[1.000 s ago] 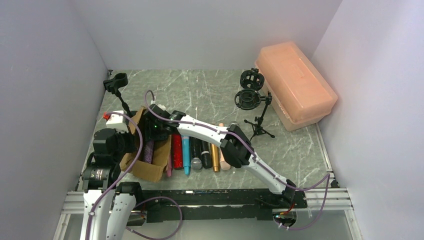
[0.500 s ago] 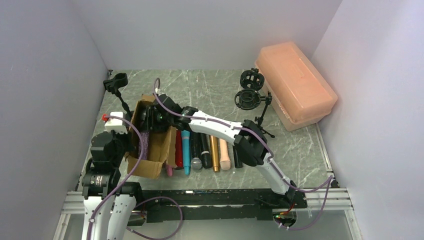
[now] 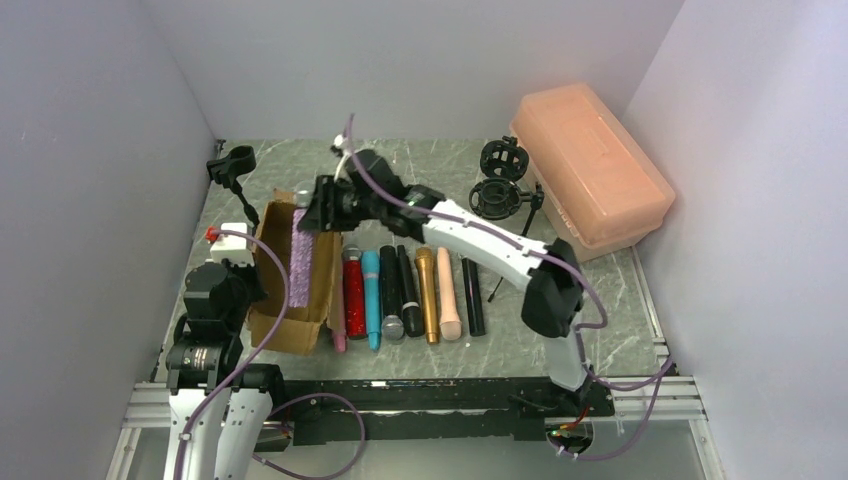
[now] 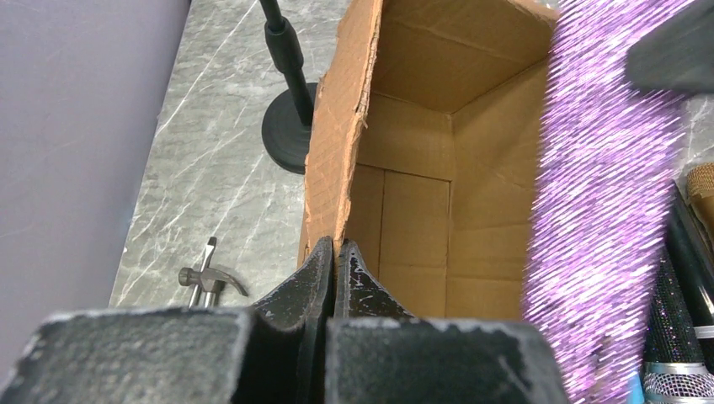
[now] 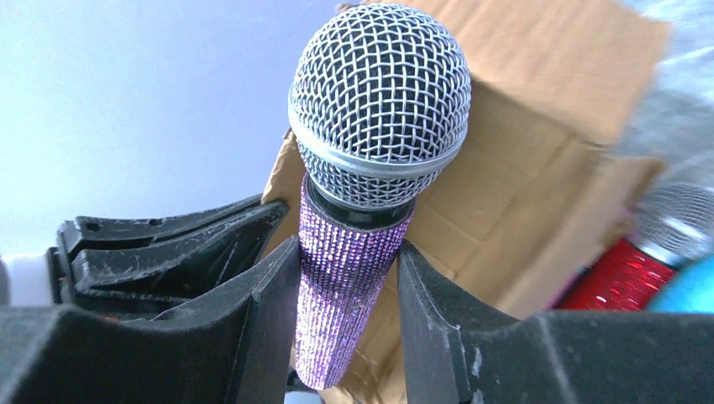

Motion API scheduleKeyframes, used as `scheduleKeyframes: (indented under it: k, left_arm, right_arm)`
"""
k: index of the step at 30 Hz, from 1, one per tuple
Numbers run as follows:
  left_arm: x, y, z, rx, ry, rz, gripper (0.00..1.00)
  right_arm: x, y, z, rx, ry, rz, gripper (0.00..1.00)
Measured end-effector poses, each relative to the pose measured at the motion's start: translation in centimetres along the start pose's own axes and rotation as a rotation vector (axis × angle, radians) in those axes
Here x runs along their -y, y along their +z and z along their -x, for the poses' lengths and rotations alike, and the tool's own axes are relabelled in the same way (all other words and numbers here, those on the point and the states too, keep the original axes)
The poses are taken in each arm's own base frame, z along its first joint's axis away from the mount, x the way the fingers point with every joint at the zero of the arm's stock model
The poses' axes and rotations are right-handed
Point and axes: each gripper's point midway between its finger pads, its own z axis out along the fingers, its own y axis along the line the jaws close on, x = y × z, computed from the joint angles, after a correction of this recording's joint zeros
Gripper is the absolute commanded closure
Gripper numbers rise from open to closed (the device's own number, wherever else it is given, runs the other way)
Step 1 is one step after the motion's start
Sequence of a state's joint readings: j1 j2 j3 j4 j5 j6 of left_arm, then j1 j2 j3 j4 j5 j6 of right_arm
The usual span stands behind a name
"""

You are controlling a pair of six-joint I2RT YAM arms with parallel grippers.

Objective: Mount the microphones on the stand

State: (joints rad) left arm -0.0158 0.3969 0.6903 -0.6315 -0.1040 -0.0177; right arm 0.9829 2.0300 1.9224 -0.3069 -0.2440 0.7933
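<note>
Right gripper clamped on the purple glitter microphone. Fingers grip the sparkly handle just under the silver mesh head. Head sticks out past the fingertips.

From the overhead view: right arm reaches across to the far end of the cardboard box. The purple microphone slants over the open box, head end up in the gripper, tail end low toward the near end (tail touching the cardboard or not: cannot tell).

Left gripper pinched tight on the top edge of the box's left wall, jaws together with only the cardboard between them. Left wrist view shows bare brown box interior, with the purple handle a blurred streak on the right.

Other microphones lie side by side on the marbled table, just right of the box, handles parallel: pink against the box wall, then red glitter, blue, two black, gold, peach, one more black.

Clip stand upright at the far-left corner, beside the box's far end. Two black shock-mount stands far right of centre, next to an orange plastic case. All holders unfilled.
</note>
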Motion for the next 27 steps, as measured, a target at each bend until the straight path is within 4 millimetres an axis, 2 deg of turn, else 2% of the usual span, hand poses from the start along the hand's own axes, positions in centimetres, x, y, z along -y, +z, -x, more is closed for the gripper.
scheduleKeyframes:
  k: [4, 7, 9, 12, 15, 17, 19, 27]
  left_arm:
    - [-0.1, 0.0, 0.0, -0.001, 0.0, 0.003, 1.0]
    - [-0.2, 0.0, 0.0, -0.001, 0.018, 0.009, 1.0]
    - [-0.4, 0.0, 0.0, -0.002, 0.031, 0.015, 1.0]
    - [-0.5, 0.0, 0.0, -0.003, 0.043, 0.021, 1.0]
    - [-0.6, 0.0, -0.1, -0.006, 0.05, 0.024, 1.0]
    - [-0.6, 0.1, -0.2, -0.011, 0.053, 0.024, 1.0]
    - [-0.6, 0.2, -0.3, -0.018, 0.054, 0.024, 1.0]
    - [-0.6, 0.2, -0.4, -0.022, 0.062, 0.023, 1.0]
  right_arm:
    - [2.5, -3.7, 3.2, 0.047, 0.027, -0.044, 0.94]
    - [6.0, -5.4, 4.4, 0.057, 0.048, -0.12, 0.94]
    - [8.5, -5.9, 4.3, 0.047, 0.056, -0.182, 0.95]
    - [12.2, -6.2, 1.6, -0.021, 0.073, -0.274, 0.95]
    - [15.4, -6.5, -2.3, -0.119, 0.097, -0.362, 0.96]
    - [17.0, -7.0, -4.5, -0.176, 0.113, -0.409, 0.96]
    - [17.9, -7.4, -5.7, -0.214, 0.119, -0.44, 0.96]
    - [18.9, -9.3, -6.8, -0.256, 0.103, -0.484, 0.93]
